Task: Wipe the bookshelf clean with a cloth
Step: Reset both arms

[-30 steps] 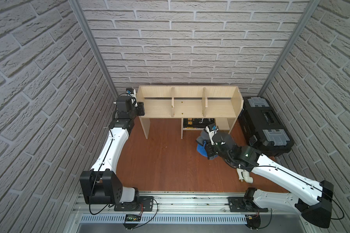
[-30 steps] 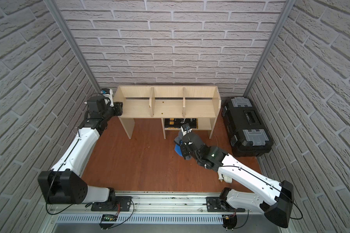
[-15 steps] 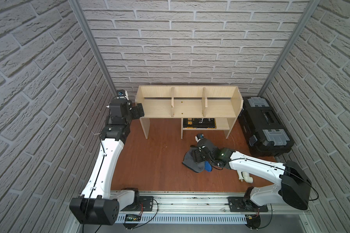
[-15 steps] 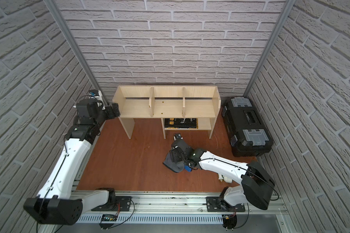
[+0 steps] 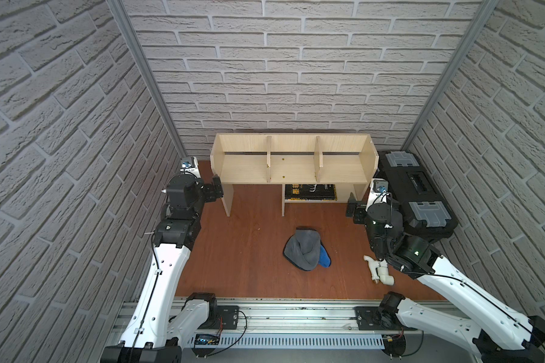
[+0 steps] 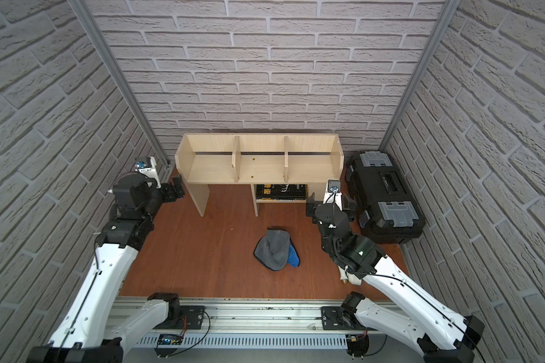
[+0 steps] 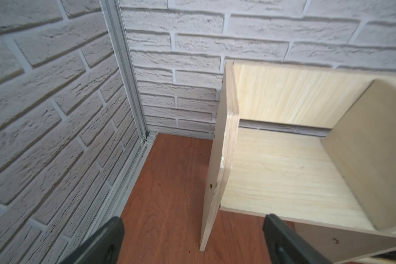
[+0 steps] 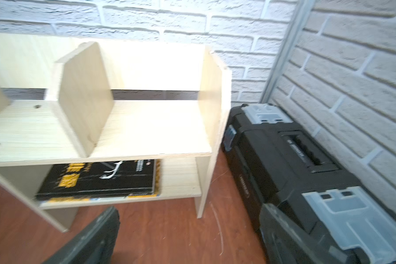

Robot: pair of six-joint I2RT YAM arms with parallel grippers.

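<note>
Leaving the cloth (image 5: pixel 306 250) crumpled on the table (image 5: pixel 233 251), on the near side of the bookshelf (image 5: pixel 293 169), apart from it.
Showing left gripper (image 7: pixel 192 230) spread empty at the shelf's left end, right gripper (image 8: pixel 190 219) spread empty, pulled away from the cloth gripped a second ago, toward the toolbox (image 8: pixel 295 164); yellow print on the lower-shelf book (image 8: pixel 96 180) unreadable.

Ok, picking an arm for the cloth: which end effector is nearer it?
Right. The right end effector is by the right leg of the bookshelf, just past the cloth; the left end effector is farther, at its left end.
</note>
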